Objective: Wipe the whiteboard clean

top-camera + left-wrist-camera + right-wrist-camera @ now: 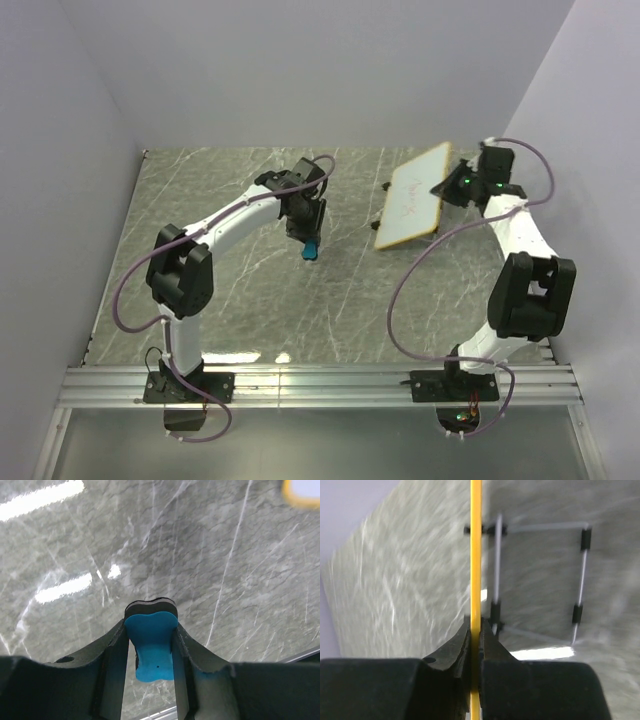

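Over the tabletop [250,300], the whiteboard [413,196] sat tilted at about two o'clock, its edge pinched in the right hand [476,630]. The left hand [150,625] gripped a blue eraser [150,647] near the middle. Looked like pre-wipe to me, and next the board needed to swing left to the eraser.

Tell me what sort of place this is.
Probably a lab robot test cell: plain pale walls box in a grey marble-patterned tabletop, and a white-and-black left arm and right arm are bolted to a ribbed aluminium rail.
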Motion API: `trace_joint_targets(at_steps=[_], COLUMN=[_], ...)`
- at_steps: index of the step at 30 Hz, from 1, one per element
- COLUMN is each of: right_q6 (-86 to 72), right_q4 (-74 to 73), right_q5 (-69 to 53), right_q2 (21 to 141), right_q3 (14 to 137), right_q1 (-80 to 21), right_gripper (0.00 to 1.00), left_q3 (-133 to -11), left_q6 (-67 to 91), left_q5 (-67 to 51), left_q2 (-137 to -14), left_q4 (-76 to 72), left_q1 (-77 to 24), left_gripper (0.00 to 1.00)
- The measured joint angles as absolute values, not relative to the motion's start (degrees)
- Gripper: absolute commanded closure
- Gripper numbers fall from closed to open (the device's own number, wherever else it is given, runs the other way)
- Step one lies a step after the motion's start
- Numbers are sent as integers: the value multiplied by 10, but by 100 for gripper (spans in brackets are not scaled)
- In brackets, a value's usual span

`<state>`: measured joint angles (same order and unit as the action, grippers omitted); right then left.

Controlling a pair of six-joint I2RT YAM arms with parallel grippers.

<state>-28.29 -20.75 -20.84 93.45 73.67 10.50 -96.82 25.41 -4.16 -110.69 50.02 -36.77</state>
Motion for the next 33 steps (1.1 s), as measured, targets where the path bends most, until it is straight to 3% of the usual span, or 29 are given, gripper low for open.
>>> trace_joint_targets(at_steps=[7,12,25,33], right_q6=[-241,-232,-225,-256], right_q4=[-169,-155,-270,-308], right_q5=[-302,-368,-316,-296], right_q2=[897,896,917,917], right_q3=[658,623,714,732], right_q1=[-34,-76,-126,-129], right_gripper=[100,100,100,100], left_q3=[-942,-938,-1001,-1041], left_q6=[270,279,277,279], left_q5=[-22,-17,-47,-90], left_q2=[-1075,-1059,-1068,-1138], left_q4=[498,483,427,355], left_q1=[-368,-368,-369,-385], left_gripper=[100,100,100,100])
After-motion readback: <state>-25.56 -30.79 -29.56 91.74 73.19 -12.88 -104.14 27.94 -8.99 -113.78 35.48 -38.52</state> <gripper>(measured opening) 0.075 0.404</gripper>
